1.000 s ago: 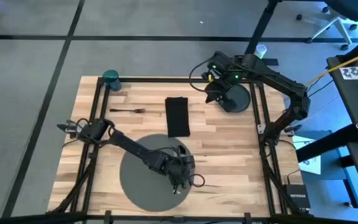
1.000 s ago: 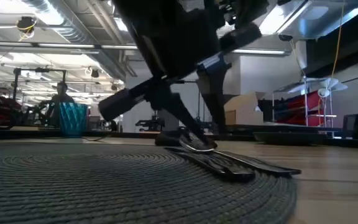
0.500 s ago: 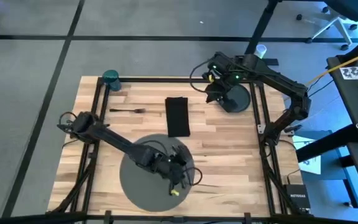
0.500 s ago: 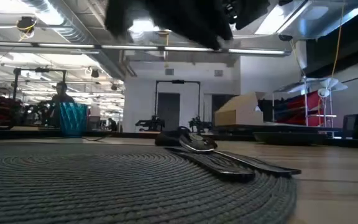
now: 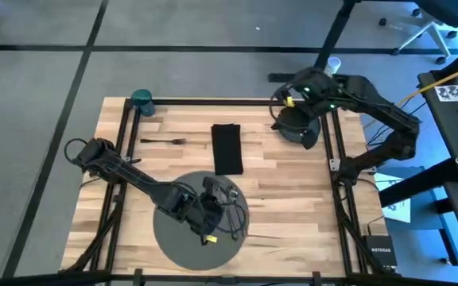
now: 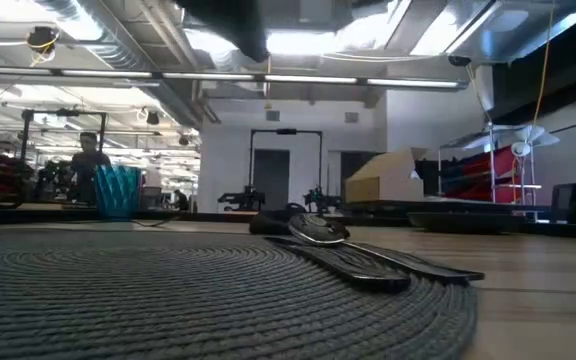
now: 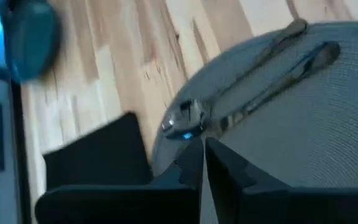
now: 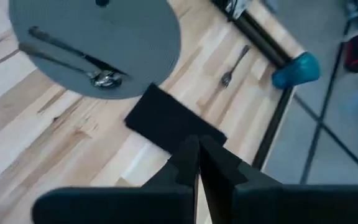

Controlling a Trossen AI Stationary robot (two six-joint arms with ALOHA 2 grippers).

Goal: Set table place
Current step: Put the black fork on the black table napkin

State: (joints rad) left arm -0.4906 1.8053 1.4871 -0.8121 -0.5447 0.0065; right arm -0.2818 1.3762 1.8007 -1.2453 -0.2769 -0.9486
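The round grey mat (image 5: 183, 238) lies at the table's near middle. On it a metal spoon (image 7: 185, 118) and a second long utensil (image 7: 291, 68) lie side by side; both also show in the low view, the spoon (image 6: 314, 232) behind. My left gripper (image 5: 207, 216) hovers shut above the mat, touching nothing. A black napkin (image 5: 227, 148), a fork (image 5: 162, 141) and a teal cup (image 5: 141, 98) sit farther back. My right gripper (image 5: 291, 117) is shut above the dark plate (image 5: 299, 132) at the far right.
Black frame rails (image 5: 213, 101) run along the table's edges. Bare wood (image 5: 293, 191) lies to the right of the mat and between the mat and the fork. A person (image 6: 88, 160) stands far behind the table.
My left gripper has risen off the spoon on the mat, out of the low view's sight, and drawn toward the table's left. The spoon and the other utensil stay on the mat. My right arm has swung a little toward the table's right edge.
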